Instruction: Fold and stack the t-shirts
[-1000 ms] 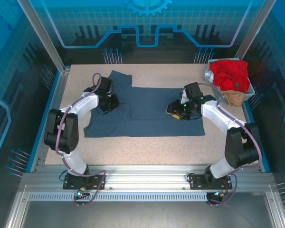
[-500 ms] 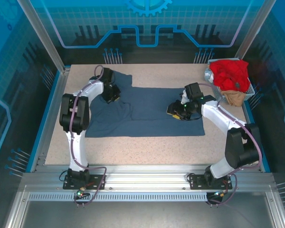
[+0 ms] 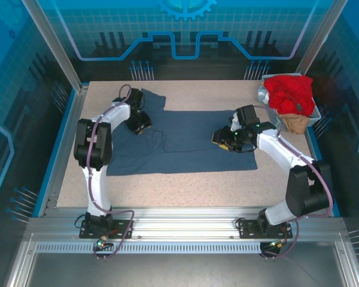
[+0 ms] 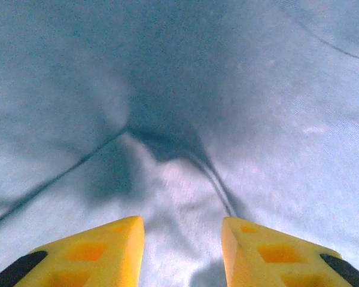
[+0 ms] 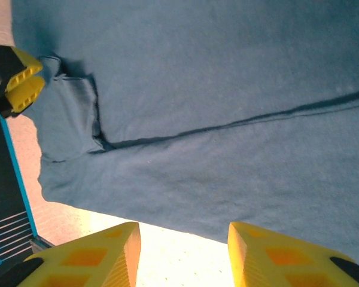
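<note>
Step in hand: We judge that the folding of the slate-blue t-shirt (image 3: 188, 143) is already under way. It is partly folded, and nothing is stacked yet.
Slate-blue t-shirt: It lies folded into a long strip on the counter (image 3: 197, 182), with one sleeve sticking out at its far left corner.
Other shirts: The red t-shirt (image 3: 289, 91) sits on top of the tan t-shirt (image 3: 295, 122) in the wire basket (image 3: 316, 113), just off the slate-blue t-shirt's far right corner.
Left jaws: They are spread with nothing between them, low over the shirt's left part near that sleeve. A raised crease (image 4: 167, 146) runs toward the gap.
Right jaws: They are spread and empty, over the shirt's right part. In the wrist view the shirt's edge lies just ahead of them, with bare counter showing in the gap.
Next move: We think each pair must drop onto the cloth and pinch a layer. The two arms can then carry the fold across together so the limp fabric does not skew.
</note>
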Available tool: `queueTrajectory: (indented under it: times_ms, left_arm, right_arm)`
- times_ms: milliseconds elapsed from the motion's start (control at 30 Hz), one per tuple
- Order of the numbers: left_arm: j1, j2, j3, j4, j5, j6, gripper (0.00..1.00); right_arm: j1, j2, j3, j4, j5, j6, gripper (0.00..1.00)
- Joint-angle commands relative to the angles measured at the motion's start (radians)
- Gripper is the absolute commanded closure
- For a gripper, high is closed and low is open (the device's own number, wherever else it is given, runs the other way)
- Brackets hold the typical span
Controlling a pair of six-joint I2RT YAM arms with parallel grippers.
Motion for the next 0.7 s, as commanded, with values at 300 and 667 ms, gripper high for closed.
queueTrajectory:
  times_ms: [300,667]
  left_arm:
    - [-0.250,0.021,0.104,-0.137,-0.077,0.166,0.84]
    - [-0.252,0.168,0.233,-0.212,-0.119,0.285,0.82]
  right_arm:
    - [-0.006,-0.026,-0.011,0.151,-0.137,0.001,0.56]
    - [-0.010,-0.046,-0.041,0.203,-0.180,0.018,0.53]
